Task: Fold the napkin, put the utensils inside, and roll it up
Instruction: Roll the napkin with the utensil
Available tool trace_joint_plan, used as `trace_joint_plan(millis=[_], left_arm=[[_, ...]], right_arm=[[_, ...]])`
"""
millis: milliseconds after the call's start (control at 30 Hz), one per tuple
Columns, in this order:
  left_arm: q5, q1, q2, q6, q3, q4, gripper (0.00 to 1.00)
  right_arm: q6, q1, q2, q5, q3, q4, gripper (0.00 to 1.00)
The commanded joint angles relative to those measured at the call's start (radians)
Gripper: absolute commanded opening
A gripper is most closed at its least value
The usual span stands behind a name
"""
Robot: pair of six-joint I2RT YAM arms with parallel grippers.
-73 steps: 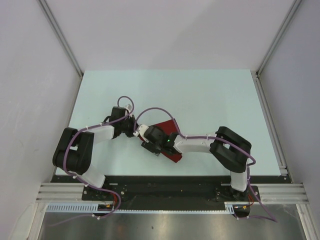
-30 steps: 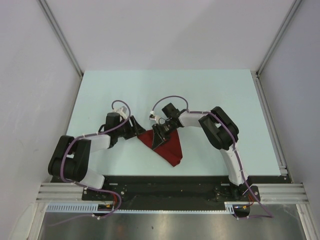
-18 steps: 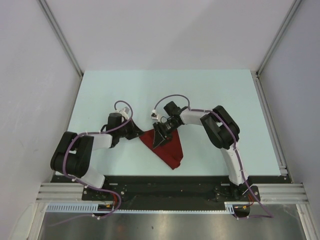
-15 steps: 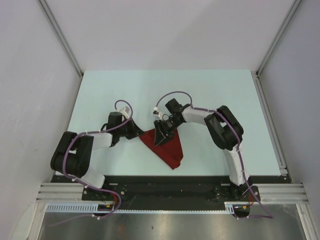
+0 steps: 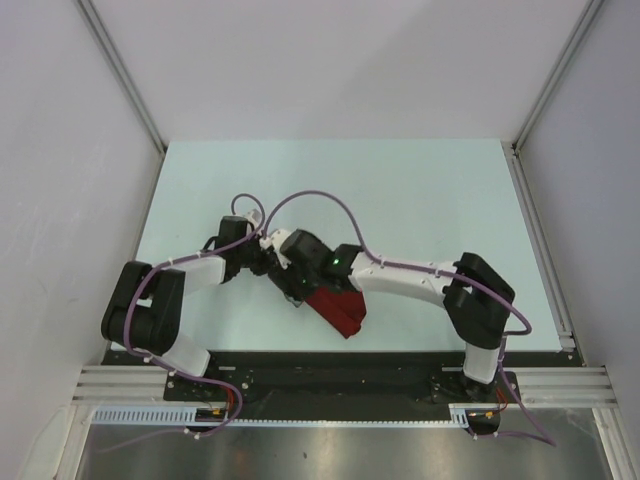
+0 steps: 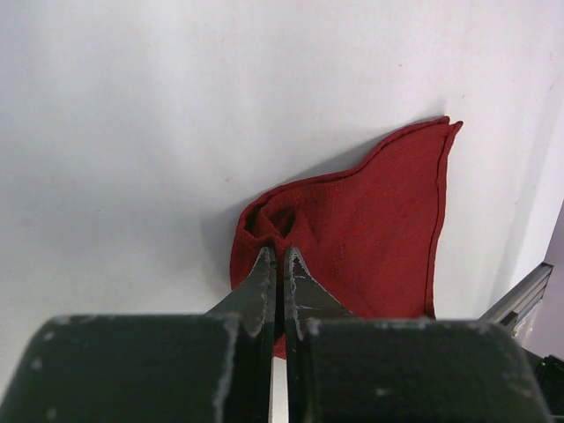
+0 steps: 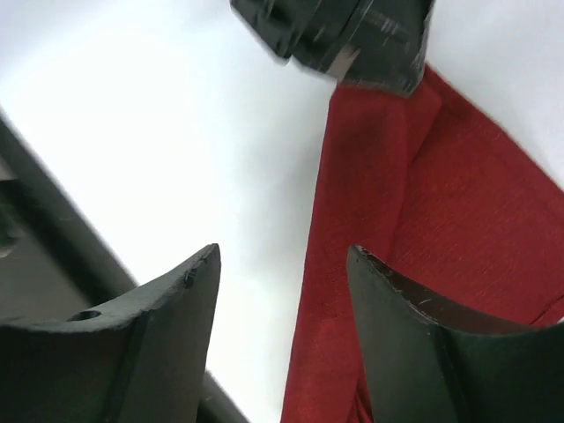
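Locate the napkin (image 5: pixel 338 305) on the table (image 5: pixel 420 190), close to the front edge and a little left of centre, lying as a dark red folded cloth with a stitched hem. From the top camera, expect only its near-right portion in view, the far-left portion being covered by the right arm (image 5: pixel 400 285) reaching across from its base. Find the left gripper (image 6: pixel 275 257) at the covered end of the cloth, jaws fully closed and the two fingers (image 6: pixel 256 291) pressed together, with a pinch of red fabric caught between the tips. Observe a small puckered fold just beyond those tips, lifted slightly from the surface, and the rest of the napkin spreading flat away to a pointed corner. Treat this grip as firmly clamped on the napkin. Find the right gripper (image 7: pixel 284 256) immediately beside the left one, jaws standing wide apart and holding nothing. Note beneath it a long straight edge of the napkin running up between the open fingers (image 7: pixel 167 317), with one finger over bare table and the other over red cloth. Cannot tell whether either fingertip touches the fabric. At the top of the right wrist view, note the dark tip of the left gripper sitting on the napkin's corner.
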Motion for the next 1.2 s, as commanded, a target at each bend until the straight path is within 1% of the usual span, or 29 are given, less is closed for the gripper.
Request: trace_joint_plan(millis=[0, 100, 233, 333, 467, 533, 667, 700, 767, 800, 867, 900, 933, 967, 1000, 1033, 1100, 1167], left_arm=[[-0.01, -0.004, 0.005, -0.012, 0.041, -0.027, 0.0], [-0.009, -0.004, 0.005, -0.015, 0.042, -0.029, 0.0], [-0.007, -0.004, 0.006, -0.017, 0.048, -0.03, 0.0], [-0.006, -0.004, 0.006, -0.017, 0.05, -0.032, 0.0], [-0.003, -0.004, 0.011, -0.018, 0.055, -0.029, 0.0], [0.005, -0.004, 0.011, -0.022, 0.056, -0.024, 0.0], [0.025, -0.004, 0.006, -0.025, 0.061, -0.009, 0.02], [0.024, -0.003, 0.003, -0.023, 0.062, -0.01, 0.04], [0.024, -0.001, -0.015, -0.025, 0.067, -0.009, 0.13], [0.024, 0.01, -0.021, -0.025, 0.067, -0.009, 0.26], [0.02, 0.026, -0.046, -0.029, 0.065, -0.012, 0.42], [0.017, 0.045, -0.054, -0.031, 0.062, -0.014, 0.5], [0.007, 0.054, -0.072, -0.031, 0.058, -0.02, 0.63], [-0.002, 0.063, -0.081, -0.029, 0.055, -0.024, 0.67], [-0.01, 0.076, -0.09, -0.026, 0.05, -0.033, 0.69], [-0.03, 0.079, -0.112, -0.025, 0.038, -0.037, 0.72], [-0.045, 0.08, -0.13, -0.017, 0.022, -0.03, 0.73], [-0.038, 0.08, -0.149, -0.017, -0.005, -0.011, 0.75]], right_arm=[[-0.041, 0.052, 0.047, 0.307, -0.036, 0.063, 0.61], [-0.064, 0.073, 0.088, 0.341, -0.033, 0.071, 0.58], [-0.092, 0.104, 0.125, 0.411, -0.036, 0.078, 0.59], [-0.104, 0.105, 0.147, 0.421, -0.036, 0.077, 0.59], [-0.11, 0.105, 0.161, 0.39, -0.051, 0.08, 0.54], [-0.109, 0.104, 0.18, 0.361, -0.055, 0.074, 0.5], [-0.083, 0.087, 0.207, 0.295, -0.062, 0.051, 0.47], [-0.063, 0.066, 0.207, 0.24, -0.07, 0.051, 0.45], [-0.04, 0.035, 0.194, 0.165, -0.09, 0.052, 0.42], [-0.03, -0.002, 0.188, 0.069, -0.097, 0.055, 0.39], [0.0, -0.042, 0.167, -0.051, -0.113, 0.063, 0.34], [0.011, -0.084, 0.162, -0.166, -0.116, 0.064, 0.32], [0.032, -0.104, 0.153, -0.224, -0.117, 0.067, 0.31], [0.043, -0.124, 0.15, -0.286, -0.116, 0.067, 0.3], [0.052, -0.143, 0.151, -0.406, -0.11, 0.067, 0.29], [0.06, -0.179, 0.154, -0.471, -0.102, 0.067, 0.29], [0.083, -0.209, 0.176, -0.614, -0.078, 0.058, 0.29], [0.094, -0.25, 0.209, -0.686, -0.061, 0.051, 0.28]])
